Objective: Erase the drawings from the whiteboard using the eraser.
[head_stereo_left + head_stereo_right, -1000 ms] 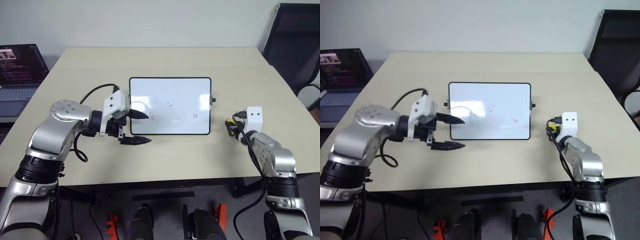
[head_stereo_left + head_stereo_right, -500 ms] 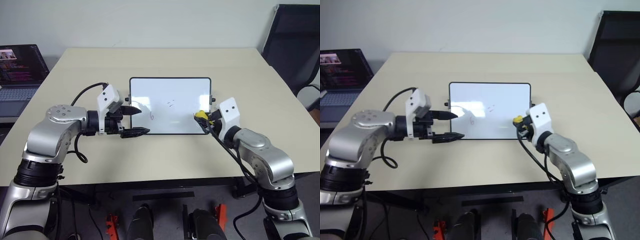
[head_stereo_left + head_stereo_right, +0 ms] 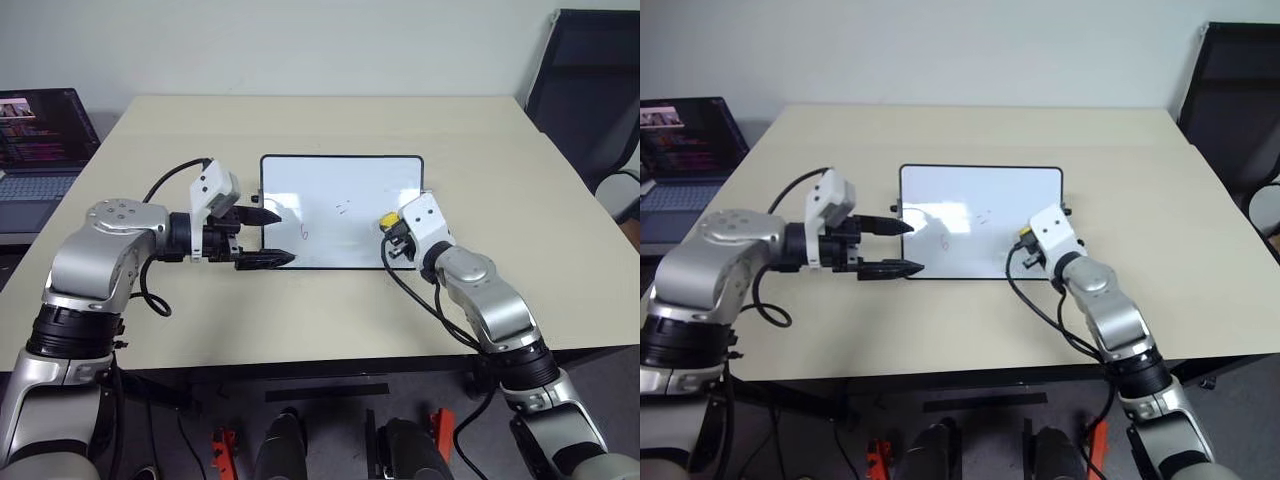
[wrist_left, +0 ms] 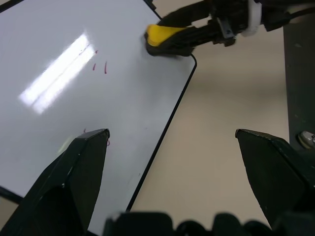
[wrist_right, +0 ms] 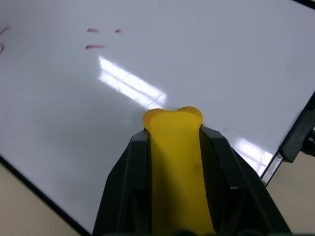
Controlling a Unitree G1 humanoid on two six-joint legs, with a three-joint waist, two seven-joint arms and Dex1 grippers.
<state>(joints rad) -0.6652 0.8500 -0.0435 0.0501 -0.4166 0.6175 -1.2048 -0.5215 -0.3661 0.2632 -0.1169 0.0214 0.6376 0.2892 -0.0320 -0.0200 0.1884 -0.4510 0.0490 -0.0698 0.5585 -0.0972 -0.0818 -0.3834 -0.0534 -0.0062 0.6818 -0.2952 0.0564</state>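
Observation:
The whiteboard (image 3: 350, 185) lies flat in the middle of the table. On it are faint red drawings: a "6" squiggle (image 3: 304, 232) near its left side and short dashes (image 3: 342, 209) in the middle, the dashes also in the right wrist view (image 5: 96, 45). My right gripper (image 3: 392, 228) is shut on the yellow eraser (image 3: 388, 220), which rests over the board's near right part. The eraser (image 5: 174, 147) sticks out between the black fingers. My left gripper (image 3: 280, 238) is open at the board's left edge, with one finger over the board and one just off its near edge.
An open laptop (image 3: 40, 140) stands off the table's left side. A black chair (image 3: 590, 90) is at the far right. The beige table (image 3: 320, 120) has bare room behind and in front of the board. Black cables hang from both wrists.
My right gripper has carried the eraser left, from the table beside the board onto the board's right part, covering the spot where the right squiggle was. The left gripper has rolled a little at the left edge.

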